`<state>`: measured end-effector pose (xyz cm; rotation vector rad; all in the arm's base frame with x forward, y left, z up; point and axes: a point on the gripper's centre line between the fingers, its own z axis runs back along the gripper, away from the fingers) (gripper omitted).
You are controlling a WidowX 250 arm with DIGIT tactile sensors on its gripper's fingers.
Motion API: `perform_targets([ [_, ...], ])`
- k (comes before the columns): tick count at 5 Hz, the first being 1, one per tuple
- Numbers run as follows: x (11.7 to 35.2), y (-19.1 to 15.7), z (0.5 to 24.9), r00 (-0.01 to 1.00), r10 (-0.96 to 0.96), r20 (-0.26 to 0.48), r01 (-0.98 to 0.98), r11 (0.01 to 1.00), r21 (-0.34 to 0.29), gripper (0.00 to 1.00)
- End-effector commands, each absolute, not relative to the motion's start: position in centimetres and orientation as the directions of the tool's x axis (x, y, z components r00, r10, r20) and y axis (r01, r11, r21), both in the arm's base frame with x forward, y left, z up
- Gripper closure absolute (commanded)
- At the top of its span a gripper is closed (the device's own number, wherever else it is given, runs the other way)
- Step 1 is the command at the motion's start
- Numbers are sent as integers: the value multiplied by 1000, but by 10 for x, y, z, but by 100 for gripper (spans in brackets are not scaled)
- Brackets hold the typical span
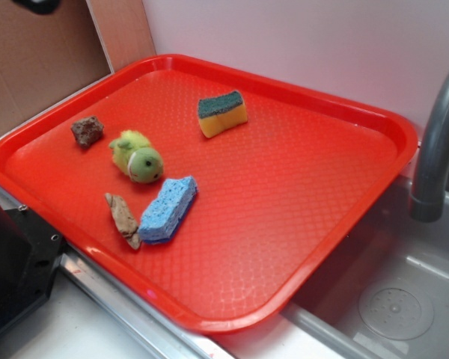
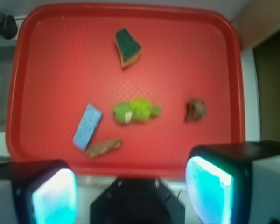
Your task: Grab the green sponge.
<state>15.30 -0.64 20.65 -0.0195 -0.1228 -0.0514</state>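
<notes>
Writing or labels are showing nowhere on any item. Green sponge (image 1: pixel 222 114) is lying alone on the far part of the red tray (image 1: pixel 307 224), well apart from the plush toy (image 1: pixel 138 157), blue sponge (image 1: pixel 168 209), dark rock (image 1: pixel 87 131) and brown wood scrap (image 1: pixel 123 218). Pincer (image 2: pixel 133 186) is hanging wide open over the tray's near edge in the wrist view, its two glowing pads (image 2: pixel 56 196) cut off by the frame bottom, holding nothing. A grey faucet (image 1: pixel 440 142) is standing cropped at the right, over the sink (image 1: pixel 393 299). Wrist view is looking blurred.
</notes>
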Motion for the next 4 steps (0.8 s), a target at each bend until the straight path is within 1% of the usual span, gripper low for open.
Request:
perform_targets([
  [1, 209, 6, 176, 957, -173, 232, 164, 985, 57, 0],
  [2, 235, 2, 150, 939, -237, 249, 226, 972, 71, 0],
  [3, 258, 1, 115, 930, -292, 224, 284, 956, 67, 0],
  [4, 276, 1, 85, 930, -322, 175, 317, 947, 59, 0],
])
